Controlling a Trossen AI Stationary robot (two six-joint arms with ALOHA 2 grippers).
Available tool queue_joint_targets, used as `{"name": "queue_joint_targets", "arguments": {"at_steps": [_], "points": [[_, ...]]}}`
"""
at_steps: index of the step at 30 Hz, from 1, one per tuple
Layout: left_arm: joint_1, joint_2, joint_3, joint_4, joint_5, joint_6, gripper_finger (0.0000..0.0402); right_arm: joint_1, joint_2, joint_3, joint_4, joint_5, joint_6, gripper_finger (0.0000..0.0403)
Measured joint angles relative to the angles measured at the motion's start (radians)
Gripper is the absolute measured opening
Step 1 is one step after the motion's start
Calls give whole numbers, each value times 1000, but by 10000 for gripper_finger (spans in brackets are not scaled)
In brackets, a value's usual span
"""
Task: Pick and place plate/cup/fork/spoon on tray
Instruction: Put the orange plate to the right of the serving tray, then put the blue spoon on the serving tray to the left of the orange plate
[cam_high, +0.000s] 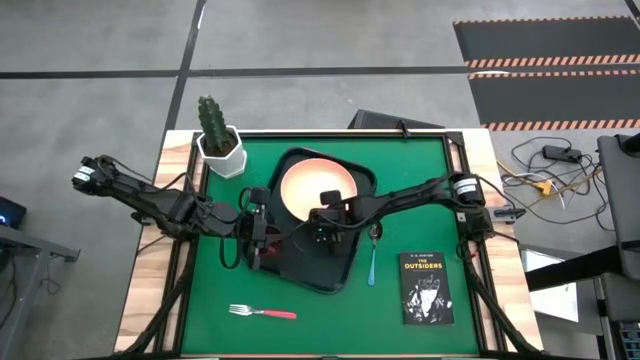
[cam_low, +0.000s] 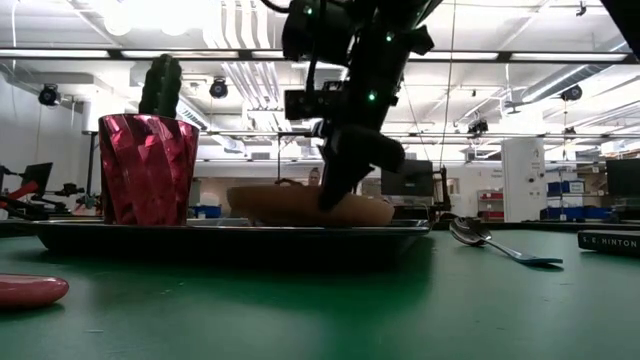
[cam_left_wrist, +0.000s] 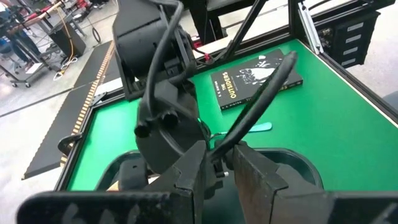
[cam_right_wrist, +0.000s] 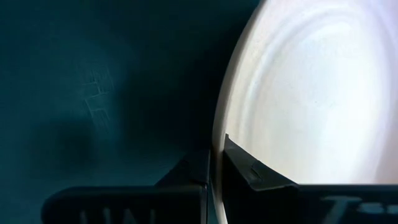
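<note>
While the plate (cam_high: 312, 182) lies inside the tray (cam_high: 352, 262), the right gripper (cam_high: 327, 203) sits at its rim; the right wrist view shows the two fingers (cam_right_wrist: 252, 171) drawn close on the plate's edge (cam_right_wrist: 219, 124), one on either face, so they read as clamped on the plate

Low view: right arm comes down from above and meets the plate (cam_low: 290, 205) at its near rim, plate lying low inside the tray (cam_low: 230, 237)

Left gripper (cam_high: 257, 240) is over the tray's left side, just beside the right gripper's fingers. Its own fingers (cam_left_wrist: 193, 171) stand nearly together in the left wrist view, nothing seen between them; the cup cannot be made out from above

Cup (cam_low: 148, 168): upright on the tray in the low view, apart from the right fingers and the plate

Spoon (cam_high: 372, 258): on the green mat (cam_high: 420, 180) just outside the tray's right rim, beside the right arm, well short of any finger

Fork (cam_high: 262, 312): on the mat below the tray, well apart from both grippers' fingers

Also on table: black book (cam_high: 426, 288) beyond the spoon; cactus pot (cam_high: 220, 145) at the far left corner
</note>
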Motion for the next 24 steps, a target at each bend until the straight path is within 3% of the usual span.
{"name": "queue_joint_targets", "arguments": {"at_steps": [8,18,24], "points": [[0,0,0,1,0,0,61,0,18,0,16,3,9,16],[0,0,0,2,-2,0,61,0,7,1,-6,6,46,94],[0,0,0,2,-4,0,61,21,-68,17,-70,8,177,105]]}}
